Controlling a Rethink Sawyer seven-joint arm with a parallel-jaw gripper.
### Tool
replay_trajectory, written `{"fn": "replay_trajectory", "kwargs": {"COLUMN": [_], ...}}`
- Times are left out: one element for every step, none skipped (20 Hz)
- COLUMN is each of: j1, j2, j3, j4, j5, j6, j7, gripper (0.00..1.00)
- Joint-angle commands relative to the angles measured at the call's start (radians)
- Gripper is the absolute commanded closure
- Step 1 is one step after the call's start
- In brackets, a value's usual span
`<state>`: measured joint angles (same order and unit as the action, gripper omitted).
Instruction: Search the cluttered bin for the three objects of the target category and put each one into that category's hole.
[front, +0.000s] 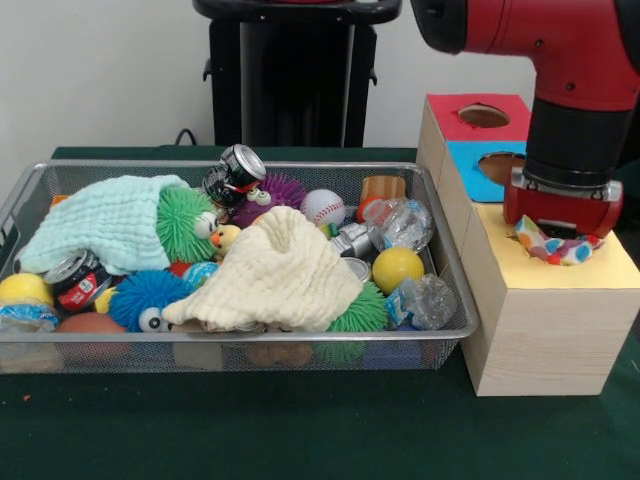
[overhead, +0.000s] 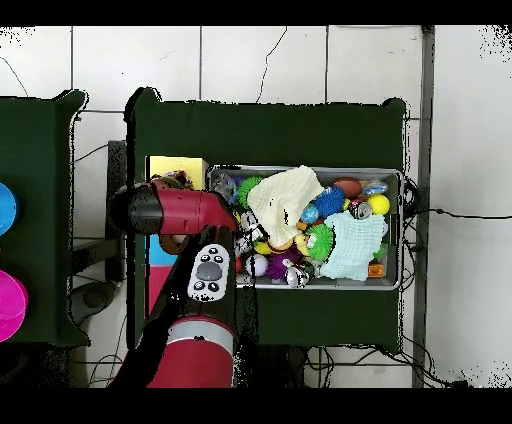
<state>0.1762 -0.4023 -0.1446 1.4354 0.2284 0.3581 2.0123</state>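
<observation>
I have gripper (front: 556, 238) low over yellow box (front: 540, 330), spotted cloth (front: 556, 246) at hole — fingers hidden, can't tell grip. No other spotted cloths visible in bin (front: 452, 290) — likely buried.

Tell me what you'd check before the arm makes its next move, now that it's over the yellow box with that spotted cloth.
1. Gripper above the yellow-topped box: ok, it sits low over the yellow top.
2. Spotted cloth at the right spot: ok, it is bunched under the gripper on the yellow top.
3. Cloth gone down through the hole: not ok, its edges still show above the top.
4. Hole lined up under the cloth: cannot tell, cloth and gripper hide it.
5. Grip on the cloth: cannot tell, the red housing covers it.
6. More spotted cloths in the wire basket: cannot tell, none show; the cream towel and mint towel cover much.
</observation>
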Motion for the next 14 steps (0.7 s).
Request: {"fn": "replay_trajectory", "kwargs": {"j1": [0.046,0.046,0.056,0.063,0.071,0.072,0.081,0.084,0.085,0.087,0.068,0.063,0.033,0.041], "j2": [0.161,0.162,0.180,0.189,0.202,0.207,0.218,0.222,0.229,0.236,0.236,0.237,0.232,0.235], "j3": [0.040,0.034,0.016,0.006,-0.008,-0.013,-0.027,-0.032,-0.032,-0.033,-0.005,0.004,0.052,0.040], "j4": [-0.051,-0.045,-0.051,-0.053,-0.057,-0.061,-0.067,-0.067,-0.064,-0.061,-0.051,-0.045,-0.025,-0.029], "j5": [0.053,0.061,0.074,0.085,0.099,0.110,0.126,0.138,0.157,0.176,0.197,0.211,0.227,0.224], "j6": [-0.007,-0.003,-0.014,-0.018,-0.023,-0.014,0.000,0.010,0.022,0.035,0.068,0.068,0.077,0.058], "j7": [0.221,0.234,0.257,0.268,0.285,0.288,0.305,0.310,0.321,0.333,0.326,0.321,0.292,0.280], "gripper": [1.00,1.00,1.00,1.00,1.00,1.00,1.00,1.00,1.00,1.00,1.00,1.00,1.00,1.00]}}
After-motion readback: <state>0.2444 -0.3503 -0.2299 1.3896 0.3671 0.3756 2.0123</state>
